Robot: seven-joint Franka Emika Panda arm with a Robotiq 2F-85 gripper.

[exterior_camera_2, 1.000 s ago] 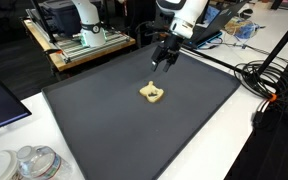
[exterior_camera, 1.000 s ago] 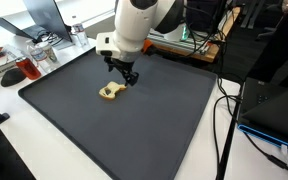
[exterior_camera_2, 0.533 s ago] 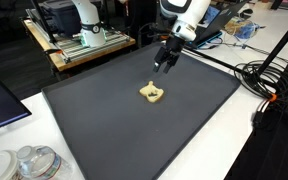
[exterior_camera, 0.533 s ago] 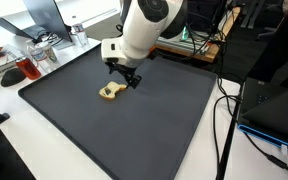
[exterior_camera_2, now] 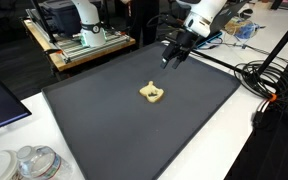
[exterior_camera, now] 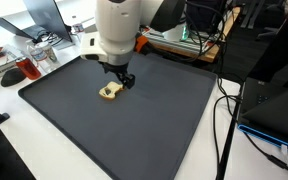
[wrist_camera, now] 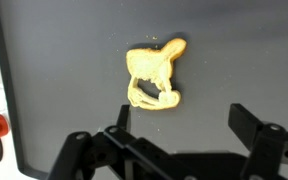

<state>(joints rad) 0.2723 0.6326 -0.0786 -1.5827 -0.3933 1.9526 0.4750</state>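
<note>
Dark matting (exterior_camera: pixel 144 125) covers a white table (exterior_camera: pixel 29 150) in a cluttered workroom, with cables (exterior_camera_2: pixel 269 85) trailing off the right edge and clear plastic tubs (exterior_camera_2: pixel 32 162) at the near left corner. A small yellow piece (exterior_camera: pixel 109 91) of uneven shape lies flat on the mat, alone, toward its far left part. The white arm (exterior_camera: pixel 119 30) reaches down from the far side, and its black fingers (exterior_camera: pixel 124 80) hang just beside the piece in that exterior view. In an exterior view the fingers (exterior_camera_2: pixel 172 57) are clear of the piece (exterior_camera_2: pixel 153 94), on its far side. In the wrist view the fingers (wrist_camera: pixel 249 120) stand spread wide with nothing between them, and the piece (wrist_camera: pixel 154 78) sits ahead of them, untouched.
</note>
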